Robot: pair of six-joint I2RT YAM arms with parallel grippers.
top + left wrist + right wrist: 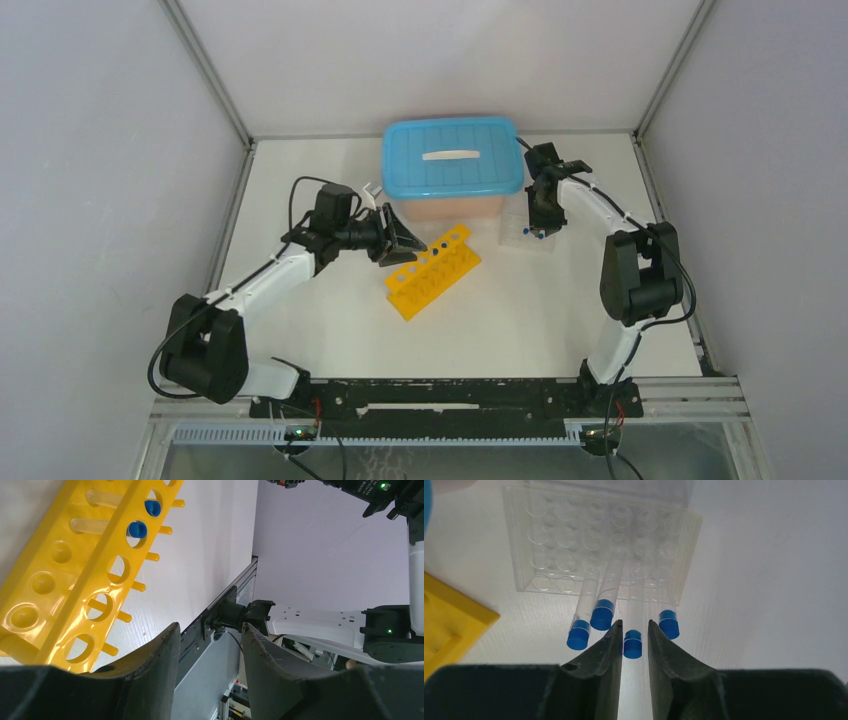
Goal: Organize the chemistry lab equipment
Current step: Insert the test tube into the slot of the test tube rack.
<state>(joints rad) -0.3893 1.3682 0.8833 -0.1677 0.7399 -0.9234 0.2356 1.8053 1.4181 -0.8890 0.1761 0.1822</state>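
We see a white bench (330, 330) closed in on three sides by plain, pale grey walls (100, 150), with slim metal posts (205, 70) running up the back corners. A metal rail (690, 395) edges its near side. The light is soft and even, casting faint shadows.

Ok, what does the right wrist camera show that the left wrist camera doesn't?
Right wrist only: the clear tray with four tubes standing upright in its holes, caps up, and the right gripper with its fingertips either side of one blue cap; whether it grips, I cannot tell. Left wrist only: two racked tubes seated in the rack's holes, and the left gripper open with nothing between its fingers. Both: the yellow rack, only a corner in the right wrist view, and the white table.
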